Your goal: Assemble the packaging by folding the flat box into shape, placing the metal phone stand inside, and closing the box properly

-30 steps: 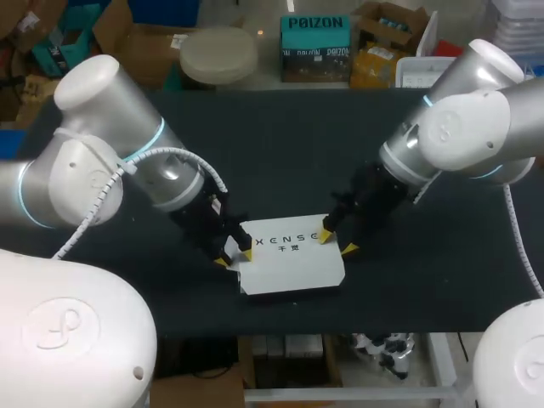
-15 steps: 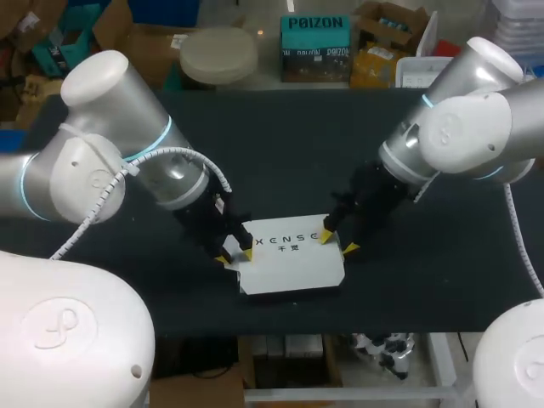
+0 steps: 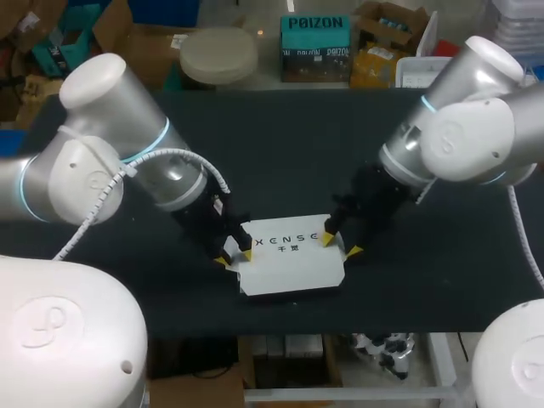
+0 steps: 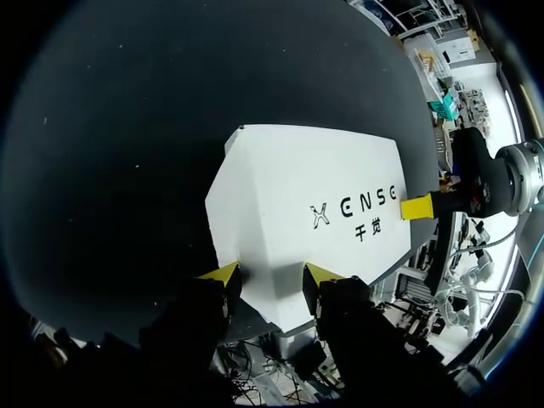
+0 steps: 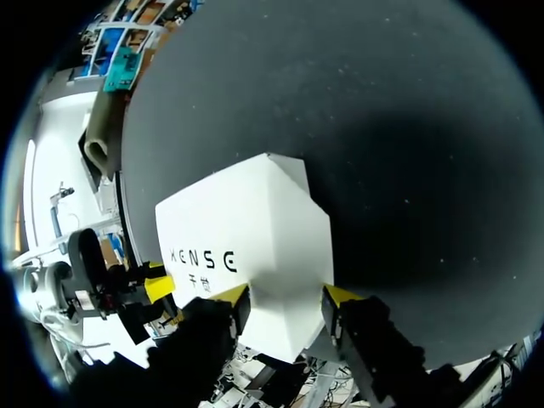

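A closed white box [image 3: 293,265] with dark print on its lid lies near the table's front edge. My left gripper [image 3: 235,257] is at the box's left end, shut on the box [image 4: 306,212]. One yellow fingertip [image 4: 221,272] lies against the side and the other on the lid's edge. My right gripper [image 3: 338,245] straddles the right end of the box [image 5: 246,246]. Its fingers stand slightly wider than that end, so it is open. One of its fingertips [image 4: 416,206] shows at the far end in the left wrist view. No phone stand is visible.
The dark table top [image 3: 289,144] stretches bare behind and beside the box. The front edge [image 3: 289,319] runs close below the box. Both arms slope down toward the box from the sides.
The right gripper's outer fingertip has shifted slightly outward, widening its jaws. The left arm moved a little. The box stays in place.
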`<act>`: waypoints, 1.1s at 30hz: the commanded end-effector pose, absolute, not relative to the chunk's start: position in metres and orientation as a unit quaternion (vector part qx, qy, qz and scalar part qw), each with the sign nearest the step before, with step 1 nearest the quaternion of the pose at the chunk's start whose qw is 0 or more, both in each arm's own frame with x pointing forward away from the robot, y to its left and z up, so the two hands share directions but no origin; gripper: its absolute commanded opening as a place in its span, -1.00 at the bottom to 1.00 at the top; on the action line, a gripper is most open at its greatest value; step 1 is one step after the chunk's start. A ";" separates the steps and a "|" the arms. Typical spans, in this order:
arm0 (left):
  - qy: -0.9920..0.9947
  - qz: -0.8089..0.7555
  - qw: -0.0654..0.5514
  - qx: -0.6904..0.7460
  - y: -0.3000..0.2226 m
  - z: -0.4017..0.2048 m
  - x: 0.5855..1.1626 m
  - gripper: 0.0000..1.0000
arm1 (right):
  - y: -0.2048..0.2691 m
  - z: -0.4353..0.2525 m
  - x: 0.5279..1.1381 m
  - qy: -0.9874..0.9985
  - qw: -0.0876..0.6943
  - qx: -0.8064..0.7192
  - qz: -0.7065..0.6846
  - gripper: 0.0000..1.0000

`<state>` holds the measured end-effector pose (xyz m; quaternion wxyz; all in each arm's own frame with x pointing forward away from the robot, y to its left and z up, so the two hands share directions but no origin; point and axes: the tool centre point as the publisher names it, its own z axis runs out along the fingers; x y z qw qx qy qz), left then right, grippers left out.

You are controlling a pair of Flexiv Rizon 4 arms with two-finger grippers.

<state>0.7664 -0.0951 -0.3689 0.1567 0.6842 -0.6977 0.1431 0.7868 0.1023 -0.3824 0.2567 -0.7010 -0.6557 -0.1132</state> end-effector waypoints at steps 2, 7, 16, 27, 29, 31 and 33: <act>-0.698 0.149 0.161 0.681 -0.095 -0.372 0.766 0.00 | 0.100 -0.382 0.782 -0.657 0.257 -0.699 -0.119 0.15; -0.698 0.155 0.169 0.679 -0.095 -0.375 0.768 0.04 | 0.103 -0.385 0.781 -0.658 0.263 -0.695 -0.123 0.12; -0.693 0.160 0.195 0.675 -0.100 -0.377 0.772 -0.01 | 0.107 -0.385 0.780 -0.657 0.272 -0.691 -0.128 0.04; -0.685 0.156 0.221 0.676 -0.104 -0.375 0.772 -0.01 | 0.109 -0.386 0.780 -0.650 0.284 -0.694 -0.127 0.08; -0.685 0.156 0.223 0.676 -0.105 -0.376 0.771 -0.01 | 0.108 -0.388 0.780 -0.647 0.288 -0.694 -0.126 0.08; -0.685 0.156 0.224 0.675 -0.105 -0.376 0.771 -0.02 | 0.108 -0.390 0.780 -0.646 0.289 -0.695 -0.126 0.05; -0.685 0.157 0.225 0.675 -0.105 -0.377 0.770 -0.02 | 0.108 -0.390 0.780 -0.645 0.290 -0.695 -0.126 0.07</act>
